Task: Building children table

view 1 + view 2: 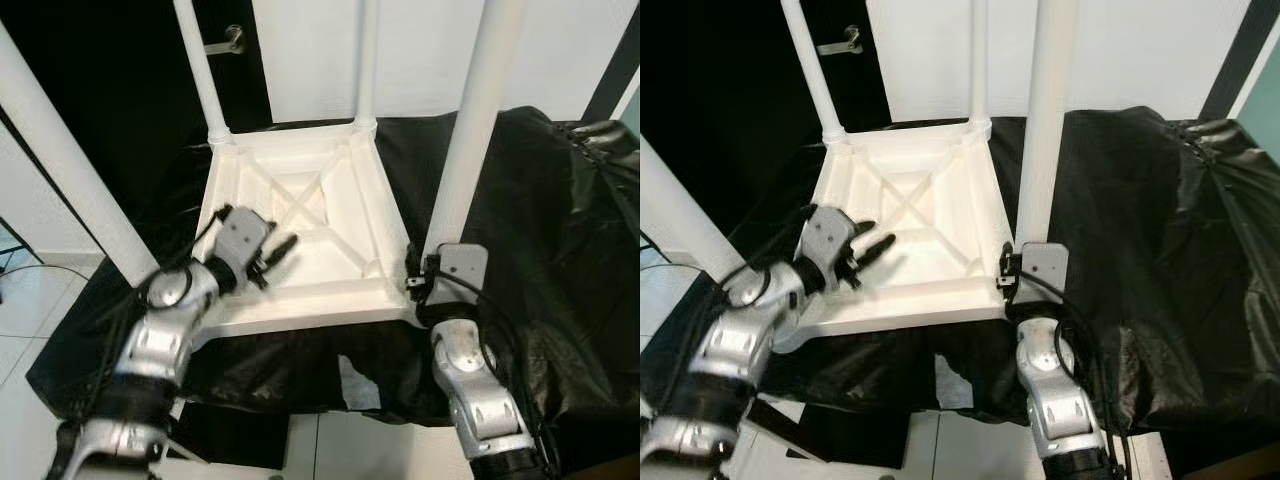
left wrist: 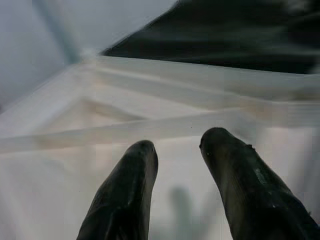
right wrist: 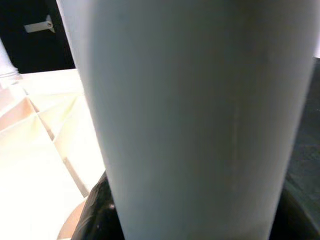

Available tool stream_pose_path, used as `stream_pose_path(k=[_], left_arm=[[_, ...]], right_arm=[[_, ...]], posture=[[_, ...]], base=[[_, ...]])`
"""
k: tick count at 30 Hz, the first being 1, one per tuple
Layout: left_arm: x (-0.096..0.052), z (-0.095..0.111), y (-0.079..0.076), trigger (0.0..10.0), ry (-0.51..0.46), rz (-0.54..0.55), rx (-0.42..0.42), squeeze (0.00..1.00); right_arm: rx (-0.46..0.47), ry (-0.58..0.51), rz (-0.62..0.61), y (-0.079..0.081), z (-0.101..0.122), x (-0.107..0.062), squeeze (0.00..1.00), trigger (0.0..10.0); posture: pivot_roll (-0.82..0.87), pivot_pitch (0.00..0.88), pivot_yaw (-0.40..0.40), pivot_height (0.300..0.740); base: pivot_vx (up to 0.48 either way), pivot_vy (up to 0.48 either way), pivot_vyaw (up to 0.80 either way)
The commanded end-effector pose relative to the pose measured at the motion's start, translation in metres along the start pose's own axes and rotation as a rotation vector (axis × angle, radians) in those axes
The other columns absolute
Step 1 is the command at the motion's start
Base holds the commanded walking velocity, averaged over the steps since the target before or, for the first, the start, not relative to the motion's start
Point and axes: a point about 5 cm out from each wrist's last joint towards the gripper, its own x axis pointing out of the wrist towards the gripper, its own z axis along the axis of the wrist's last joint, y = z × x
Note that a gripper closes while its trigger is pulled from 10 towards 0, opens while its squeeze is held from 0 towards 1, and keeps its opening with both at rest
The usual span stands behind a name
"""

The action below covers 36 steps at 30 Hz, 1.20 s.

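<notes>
A white children's table lies upside down on a black cloth, its ribbed underside facing up. Its white legs stand upward: two far legs, a near left leg and a near right leg. My left gripper hovers over the near left part of the underside, open, with nothing between its fingers. My right gripper is at the base of the near right leg, shut around it; the leg hides most of its fingers.
Black cloth covers the work surface and hangs over its front edge. A dark door with a metal handle stands behind on the left, beside a white wall. Tiled floor lies at the lower left.
</notes>
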Motion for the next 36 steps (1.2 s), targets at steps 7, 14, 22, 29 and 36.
stream_pose_path(k=[7, 14, 22, 29, 36], left_arm=[[-0.025, 0.007, -0.029, 10.0, -0.017, -0.17, -0.054, 0.0], [-0.046, -0.009, 0.007, 10.0, 0.102, 0.055, 0.005, 0.0], [-0.048, -0.013, 0.041, 10.0, 0.181, 0.171, 0.073, 0.0], [-0.04, -0.004, 0.059, 10.0, 0.18, 0.15, 0.164, 0.0], [-0.028, 0.001, 0.066, 10.0, 0.165, 0.119, 0.189, 0.0]], right_arm=[[-0.057, 0.052, -0.053, -0.017, -0.011, 0.009, 0.0, 10.0], [-0.059, 0.037, -0.05, -0.021, -0.01, 0.014, 0.0, 0.0], [-0.065, 0.037, -0.08, -0.027, -0.012, 0.012, 0.0, 0.0], [-0.057, 0.029, -0.118, -0.028, -0.012, 0.003, 0.0, 0.0], [-0.031, 0.039, -0.113, -0.012, -0.012, -0.008, 0.0, 0.0]], posture=[[-0.01, 0.0, 0.013, 0.74], [0.02, 0.0, -0.01, 0.74], [-0.01, 0.0, 0.016, 0.74], [-0.06, 0.0, 0.06, 0.74], [-0.08, 0.0, 0.078, 0.74]], base=[[0.0, 0.0, 0.0], [0.0, 0.0, 0.0], [0.0, 0.0, 0.0], [0.0, 0.0, 0.0], [0.0, 0.0, 0.0]])
